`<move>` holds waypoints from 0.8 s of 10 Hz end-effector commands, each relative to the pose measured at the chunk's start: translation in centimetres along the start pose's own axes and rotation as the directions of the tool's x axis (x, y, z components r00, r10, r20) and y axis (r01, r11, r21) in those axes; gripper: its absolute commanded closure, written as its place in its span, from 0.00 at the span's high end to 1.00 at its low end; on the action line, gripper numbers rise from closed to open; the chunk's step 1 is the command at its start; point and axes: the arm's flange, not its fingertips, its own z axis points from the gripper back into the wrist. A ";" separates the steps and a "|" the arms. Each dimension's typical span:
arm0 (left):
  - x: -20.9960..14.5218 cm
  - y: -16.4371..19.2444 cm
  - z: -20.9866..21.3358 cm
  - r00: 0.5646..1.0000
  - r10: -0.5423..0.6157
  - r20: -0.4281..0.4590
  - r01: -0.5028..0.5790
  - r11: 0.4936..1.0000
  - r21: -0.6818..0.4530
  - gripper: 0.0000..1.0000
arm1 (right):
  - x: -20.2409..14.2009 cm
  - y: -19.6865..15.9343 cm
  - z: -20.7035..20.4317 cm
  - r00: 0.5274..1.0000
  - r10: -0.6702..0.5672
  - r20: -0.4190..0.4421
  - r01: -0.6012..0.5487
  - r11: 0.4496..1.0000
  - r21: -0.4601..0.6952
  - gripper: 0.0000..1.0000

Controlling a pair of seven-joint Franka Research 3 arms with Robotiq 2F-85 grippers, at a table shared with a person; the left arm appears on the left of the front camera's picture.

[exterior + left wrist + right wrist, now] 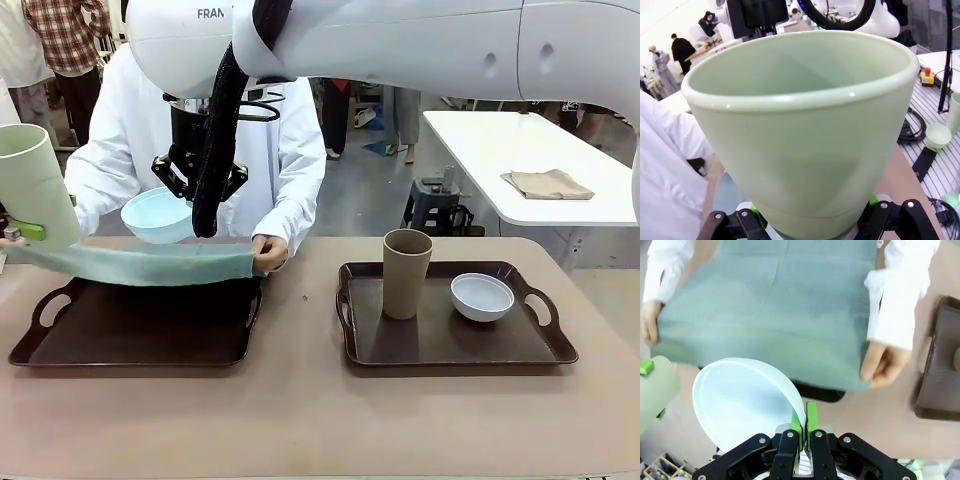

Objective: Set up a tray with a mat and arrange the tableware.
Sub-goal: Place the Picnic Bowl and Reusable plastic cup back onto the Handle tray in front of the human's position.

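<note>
Over left tray (130, 330): right pincer (804, 421) clamps blue bowl (740, 400) rim; front view hides that grip.
Left pincer (812, 222): grasping green cup (805, 135), which hides the contact.

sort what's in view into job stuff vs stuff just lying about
Job: mat, left tray, right tray, pale green cup, light blue bowl, brown cup, whitish bowl.
Lying about: folded beige cloth on the far white table, black stool.

Bright, even light; wrist views perhaps edge-distorted.
</note>
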 end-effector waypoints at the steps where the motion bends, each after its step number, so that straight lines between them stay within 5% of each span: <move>1: 0.0 0.0 0.1 1.000 -0.022 -0.006 0.022 1.000 0.004 0.00 | -0.1 0.0 0.3 1.000 0.000 0.005 0.000 1.000 -0.001 0.00; 8: 0.0 0.0 0.1 1.000 -0.022 -0.006 0.022 1.000 0.004 0.00 | -0.1 0.0 0.3 1.000 0.000 0.005 0.000 1.000 -0.001 0.00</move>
